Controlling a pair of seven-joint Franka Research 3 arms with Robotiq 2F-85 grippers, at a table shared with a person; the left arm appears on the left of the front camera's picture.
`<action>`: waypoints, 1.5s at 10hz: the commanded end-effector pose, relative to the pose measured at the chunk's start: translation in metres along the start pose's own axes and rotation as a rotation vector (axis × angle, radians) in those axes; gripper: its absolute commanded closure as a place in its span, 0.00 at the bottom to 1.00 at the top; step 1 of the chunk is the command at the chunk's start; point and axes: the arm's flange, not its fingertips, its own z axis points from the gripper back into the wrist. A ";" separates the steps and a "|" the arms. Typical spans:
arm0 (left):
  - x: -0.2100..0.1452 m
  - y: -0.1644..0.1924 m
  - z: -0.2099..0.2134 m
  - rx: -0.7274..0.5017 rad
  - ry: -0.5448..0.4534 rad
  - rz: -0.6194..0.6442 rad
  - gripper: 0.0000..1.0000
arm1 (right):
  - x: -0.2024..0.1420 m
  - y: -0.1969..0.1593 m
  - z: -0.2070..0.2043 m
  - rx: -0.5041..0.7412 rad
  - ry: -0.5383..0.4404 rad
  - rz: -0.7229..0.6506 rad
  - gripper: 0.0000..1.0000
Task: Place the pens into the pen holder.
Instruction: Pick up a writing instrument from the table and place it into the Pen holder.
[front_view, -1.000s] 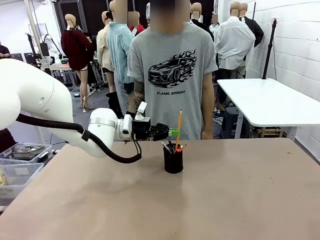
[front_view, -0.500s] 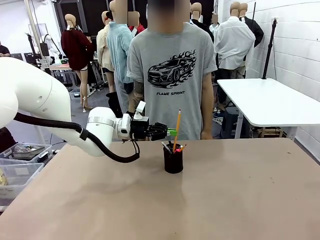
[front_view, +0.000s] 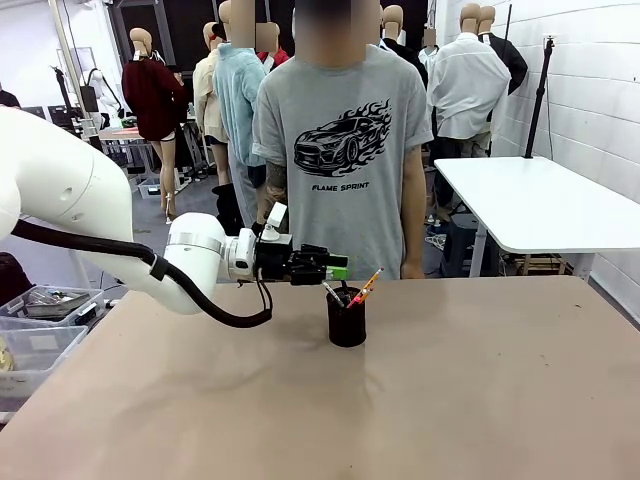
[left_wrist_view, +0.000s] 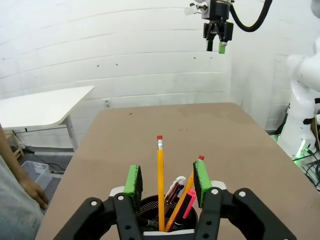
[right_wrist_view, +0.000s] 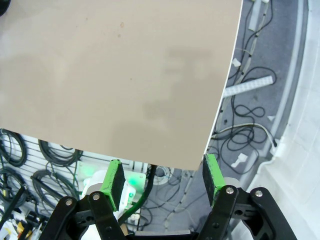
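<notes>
Hovering open and empty beside the pen holder near the table's far edge, the left gripper leaves the pens leaning inside.

The table is showing a smooth, matt, light brown top. The pen holder is looking like black wire mesh. At its 12 o'clock, a pencil is showing glossy orange paint and a red rubber tip.

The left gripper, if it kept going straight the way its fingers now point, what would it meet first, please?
Likely the yellow pencil standing in the pen holder: in the wrist view it rises between the open left gripper pads, though depth is unclear.
</notes>
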 end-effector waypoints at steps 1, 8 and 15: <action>0.019 -0.011 0.013 0.040 0.028 -0.048 0.44 | 0.001 -0.002 0.000 -0.020 0.014 0.000 0.21; 0.144 -0.023 0.144 0.368 0.794 0.515 0.44 | 0.001 -0.002 0.000 -0.020 0.014 0.000 0.21; 0.180 -0.132 0.307 0.747 0.977 0.892 0.00 | 0.001 -0.002 0.000 -0.020 0.014 0.000 0.21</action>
